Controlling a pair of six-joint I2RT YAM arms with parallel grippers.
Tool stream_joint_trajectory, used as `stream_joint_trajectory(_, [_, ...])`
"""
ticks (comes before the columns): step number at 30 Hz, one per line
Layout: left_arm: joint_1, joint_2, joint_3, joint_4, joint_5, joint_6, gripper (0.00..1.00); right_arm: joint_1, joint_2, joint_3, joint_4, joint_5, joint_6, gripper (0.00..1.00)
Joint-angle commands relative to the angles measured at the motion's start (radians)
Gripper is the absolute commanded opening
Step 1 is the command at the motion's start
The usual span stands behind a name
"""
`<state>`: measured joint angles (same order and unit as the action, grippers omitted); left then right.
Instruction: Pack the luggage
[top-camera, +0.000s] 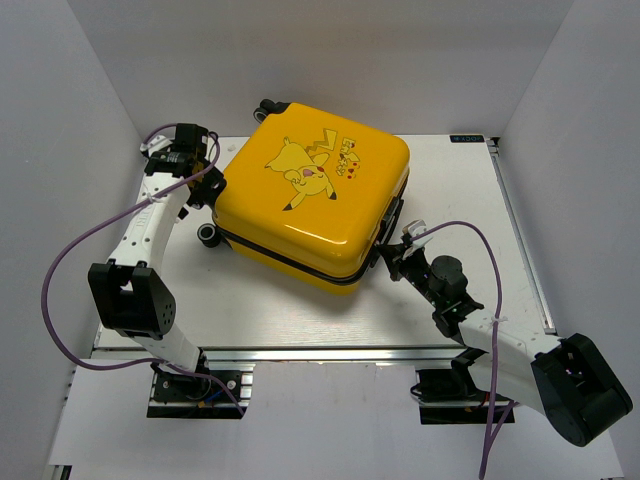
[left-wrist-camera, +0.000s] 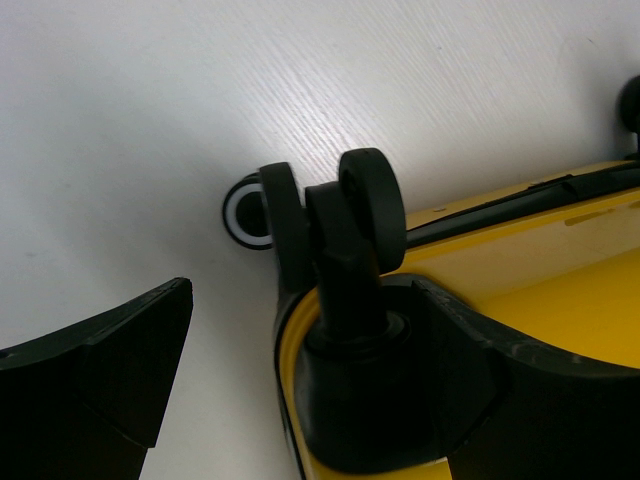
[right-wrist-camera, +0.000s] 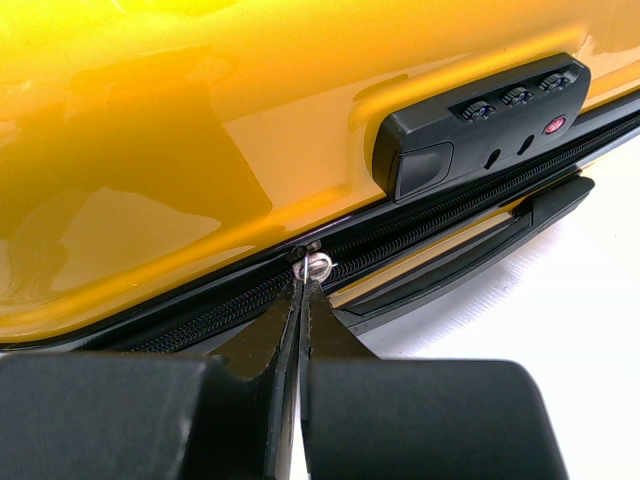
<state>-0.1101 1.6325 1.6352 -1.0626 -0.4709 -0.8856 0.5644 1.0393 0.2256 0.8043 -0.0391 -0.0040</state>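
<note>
We're pinching the suitcase's (top-camera: 310, 200) zipper pull (right-wrist-camera: 316, 265) with the right hand (right-wrist-camera: 303, 300) to zip it, left hand (top-camera: 205, 190) wide open.

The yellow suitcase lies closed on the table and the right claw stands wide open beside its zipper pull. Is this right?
Not quite: the right claw is shut on the zipper pull, not open, as the right wrist view shows. The yellow suitcase does lie closed on the table.

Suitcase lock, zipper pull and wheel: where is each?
combination lock (right-wrist-camera: 480, 125), right wrist view, black body.
zipper pull (right-wrist-camera: 317, 265), right wrist view, metal ring.
twin wheel (left-wrist-camera: 374, 205), left wrist view, black tyre.
</note>
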Motion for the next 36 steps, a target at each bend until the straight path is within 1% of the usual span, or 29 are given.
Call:
stream_joint_trajectory(1, [-0.014, -0.014, -0.073, 0.107, 0.078, -0.07, 0.98, 0.031, -0.025, -0.002, 0.036, -0.082, 0.009, 0.0])
stream_joint_trajectory(2, [-0.014, -0.008, -0.092, 0.137, 0.09, -0.082, 0.98, 0.032, -0.027, -0.002, 0.035, -0.085, 0.009, 0.0])
stream_joint_trajectory(5, [-0.014, 0.007, -0.135, 0.159, 0.104, -0.102, 0.98, 0.032, -0.042, -0.009, 0.032, -0.081, 0.009, 0.0])
stream_joint_trajectory(7, [-0.014, 0.013, -0.153, 0.179, 0.101, -0.104, 0.94, 0.032, -0.057, -0.015, 0.029, -0.074, 0.009, 0.0])
stream_joint_trajectory(8, [-0.014, 0.023, -0.158, 0.19, 0.095, -0.104, 0.81, 0.032, -0.062, -0.023, 0.029, -0.064, 0.009, 0.0])
stream_joint_trajectory(10, [-0.014, 0.036, -0.169, 0.203, 0.098, -0.104, 0.65, 0.032, -0.07, -0.029, 0.032, -0.055, 0.009, 0.0])
stream_joint_trajectory(11, [-0.014, 0.052, -0.172, 0.219, 0.103, -0.102, 0.5, 0.032, -0.074, -0.038, 0.038, -0.05, 0.009, 0.0])
stream_joint_trajectory(13, [-0.014, 0.07, -0.172, 0.239, 0.092, -0.086, 0.4, 0.028, -0.074, -0.046, 0.045, -0.035, 0.019, 0.0])
stream_joint_trajectory(14, [-0.014, 0.101, -0.164, 0.233, 0.083, -0.084, 0.32, 0.031, -0.074, -0.048, 0.047, -0.027, 0.022, 0.0])
stream_joint_trajectory(15, [-0.001, 0.119, -0.153, 0.225, 0.078, -0.084, 0.15, 0.029, -0.073, -0.048, 0.042, -0.012, 0.024, 0.0])
stream_joint_trajectory(16, [0.0, 0.138, -0.126, 0.199, 0.063, -0.081, 0.04, 0.028, -0.073, -0.049, 0.039, 0.026, 0.039, 0.0])
stream_joint_trajectory(17, [0.0, 0.16, -0.108, 0.179, 0.048, -0.081, 0.0, 0.028, -0.073, -0.052, 0.038, 0.069, 0.039, 0.0])
stream_joint_trajectory(18, [0.0, 0.196, -0.086, 0.162, 0.023, -0.082, 0.0, 0.025, -0.065, -0.051, 0.035, 0.096, 0.036, 0.0])
stream_joint_trajectory(19, [0.0, 0.211, -0.048, 0.135, -0.015, -0.072, 0.0, 0.025, -0.058, -0.051, 0.035, 0.175, 0.033, 0.0])
stream_joint_trajectory(20, [0.0, 0.222, -0.034, 0.127, -0.027, -0.072, 0.0, 0.02, -0.045, -0.046, 0.03, 0.218, 0.035, 0.0])
stream_joint_trajectory(21, [0.0, 0.237, -0.028, 0.125, -0.04, -0.059, 0.0, 0.015, -0.015, -0.026, 0.018, 0.302, 0.035, 0.0])
stream_joint_trajectory(23, [0.009, 0.24, -0.021, 0.147, -0.067, -0.05, 0.0, -0.009, 0.022, -0.008, 0.016, 0.356, 0.024, 0.0])
stream_joint_trajectory(27, [0.02, 0.237, -0.029, 0.207, -0.06, 0.009, 0.0, -0.066, 0.109, 0.066, 0.041, 0.451, 0.007, 0.0])
stream_joint_trajectory(30, [0.03, 0.25, -0.015, 0.224, -0.067, 0.036, 0.0, -0.138, 0.163, 0.115, 0.087, 0.458, 0.009, 0.0])
stream_joint_trajectory(33, [0.05, 0.28, 0.023, 0.205, -0.078, 0.053, 0.0, -0.215, 0.244, 0.167, 0.108, 0.456, -0.036, 0.0])
stream_joint_trajectory(35, [0.059, 0.29, 0.031, 0.217, -0.072, 0.077, 0.0, -0.271, 0.318, 0.225, 0.127, 0.432, -0.042, 0.0])
stream_joint_trajectory(36, [0.059, 0.29, 0.029, 0.245, -0.063, 0.088, 0.0, -0.32, 0.346, 0.247, 0.14, 0.409, -0.044, 0.0])
